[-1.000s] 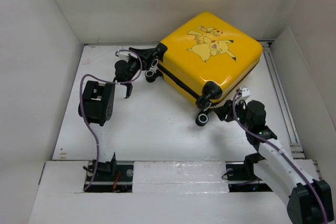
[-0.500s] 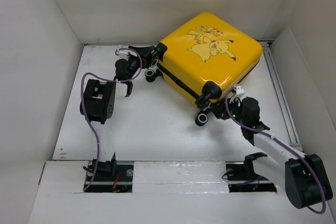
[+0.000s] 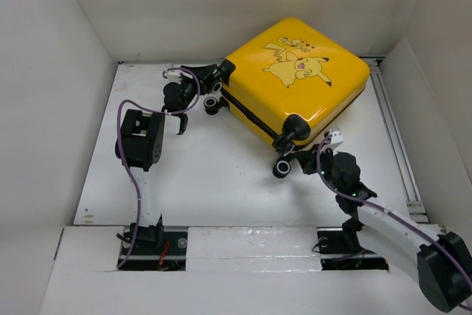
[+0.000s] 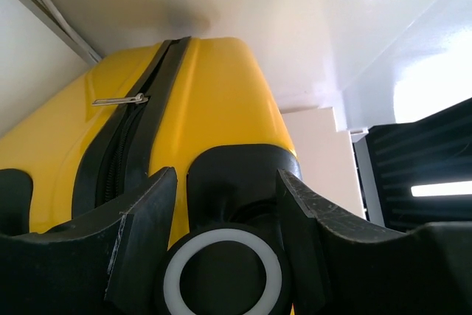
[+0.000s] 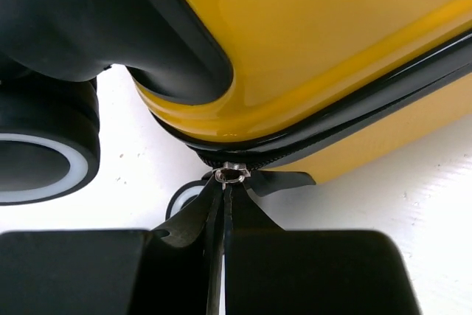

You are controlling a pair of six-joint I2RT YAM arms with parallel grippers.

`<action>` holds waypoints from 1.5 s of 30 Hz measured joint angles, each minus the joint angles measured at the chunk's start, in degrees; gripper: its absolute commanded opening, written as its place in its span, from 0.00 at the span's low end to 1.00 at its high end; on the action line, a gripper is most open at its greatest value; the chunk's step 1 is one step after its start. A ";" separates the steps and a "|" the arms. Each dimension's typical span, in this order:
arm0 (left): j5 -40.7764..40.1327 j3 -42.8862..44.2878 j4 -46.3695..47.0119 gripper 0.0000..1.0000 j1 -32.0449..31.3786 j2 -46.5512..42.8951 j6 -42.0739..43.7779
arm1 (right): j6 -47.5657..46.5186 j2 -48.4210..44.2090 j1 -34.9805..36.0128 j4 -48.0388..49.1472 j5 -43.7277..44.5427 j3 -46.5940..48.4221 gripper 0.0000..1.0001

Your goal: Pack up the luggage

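Two weak spots; luggage lies flat, print up, shell closed, at the far right of the tabletop, one corner turned toward the arms; right pincer is clenched on the zipper pull at that near corner, holding it only by the very tips; left pincer straddles the far caster, fingers spread either side of it, and I cannot tell whether the pads actually press on it. First risk: the pull slips out; the pinch is thin and the tab small, so any tug off the line of the zipper band likely peels it free. Second: the shell swings on the tabletop instead of the slider running; if the left side isn't really holding that caster, nothing resists the tug. Slider also sits right at the corner curve beside the near caster; likely to bind there, with little room before the right fingers hit the wheel or its black housing. Second pull shows further along the band; could block travel.
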 measured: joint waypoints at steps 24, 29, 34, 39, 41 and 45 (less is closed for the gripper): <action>-13.60 -38.99 8.74 0.00 -0.72 -27.54 6.08 | -6.23 8.41 -2.78 -21.77 0.59 15.41 0.00; -16.09 -45.11 11.78 0.00 -1.99 -31.26 6.03 | 1.44 11.58 -4.42 0.37 -1.31 5.64 0.00; -16.48 -47.21 12.33 0.00 -2.34 -33.03 5.97 | 5.64 11.34 0.50 26.25 6.43 -6.45 0.00; -17.66 -47.52 12.59 0.00 -3.08 -32.98 5.35 | -2.23 6.45 17.00 26.80 27.10 -10.27 0.00; -19.02 -47.19 12.61 0.00 -3.96 -32.48 4.52 | -6.08 6.27 21.55 26.60 33.83 -10.25 0.00; -21.66 -45.31 11.80 0.00 -5.66 -30.62 1.55 | -13.03 10.71 27.78 30.21 43.74 -9.60 0.00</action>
